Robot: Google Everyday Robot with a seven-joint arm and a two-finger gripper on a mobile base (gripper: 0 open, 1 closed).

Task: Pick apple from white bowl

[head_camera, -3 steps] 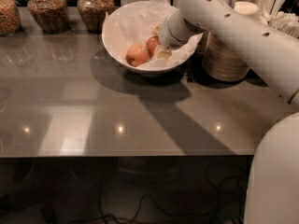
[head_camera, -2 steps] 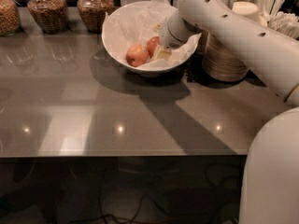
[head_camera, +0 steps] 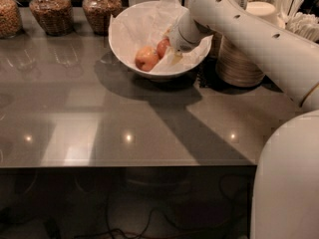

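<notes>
Since the earlier frame we see almost nothing moved: the pincer [head_camera: 171, 50] stays low inside the large glossy white bowl [head_camera: 119, 43], beside the small orange-red apple [head_camera: 162, 48]. We cannot tell whether it grips. We judge the lift not begun.

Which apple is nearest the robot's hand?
The redder apple, right beside the gripper inside the white bowl. The paler apple lies farther left.

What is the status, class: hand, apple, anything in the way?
Hand inside white bowl, at the apple. Paler apple touching it, camera-left. Nothing else blocking.
</notes>
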